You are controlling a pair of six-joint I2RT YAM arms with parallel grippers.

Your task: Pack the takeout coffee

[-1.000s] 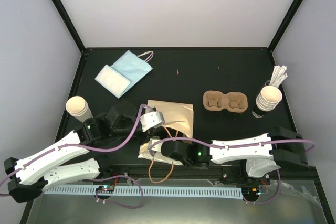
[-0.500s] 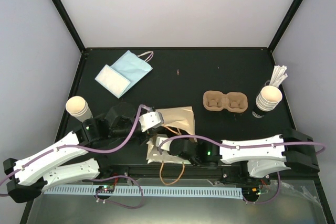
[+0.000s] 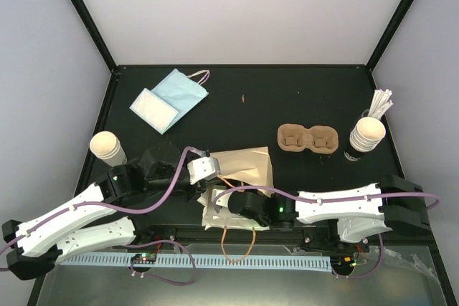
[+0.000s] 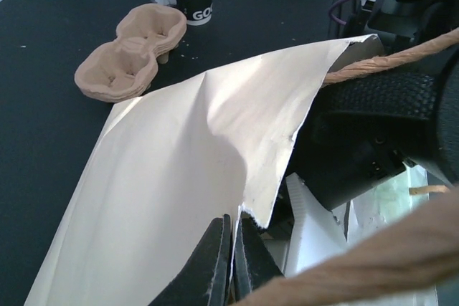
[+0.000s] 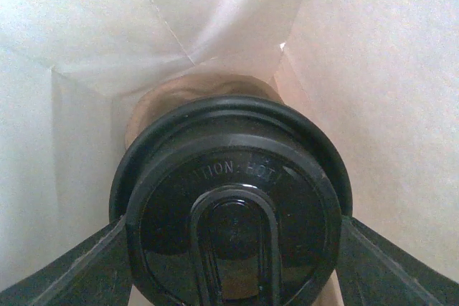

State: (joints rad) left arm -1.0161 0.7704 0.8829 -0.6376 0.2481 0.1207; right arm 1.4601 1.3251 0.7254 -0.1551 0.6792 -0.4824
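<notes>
A tan paper bag (image 3: 244, 164) lies on its side at the near middle of the table. My left gripper (image 4: 233, 249) is shut on the bag's torn mouth edge (image 4: 247, 198) and holds it up. My right gripper (image 5: 233, 263) is inside the bag, shut on the takeout coffee, a beige cup (image 5: 161, 102) with a black lid (image 5: 233, 191). Its fingers (image 5: 79, 270) press the lid's two sides. In the top view the cup is hidden by the bag and the right wrist (image 3: 251, 207).
A brown pulp two-cup carrier (image 3: 307, 138) sits right of the bag. A cup stack with white sticks (image 3: 367, 134) stands at the far right. Another cream cup (image 3: 106, 146) stands at the left. A blue mask (image 3: 183, 89) and a napkin (image 3: 153, 109) lie at the back left. The bag's twine handle (image 3: 237, 249) hangs over the near edge.
The bag has shifted right and its mouth has been lifted. My right wrist has moved slightly right at the bag's mouth. The twine handle has swung right.
</notes>
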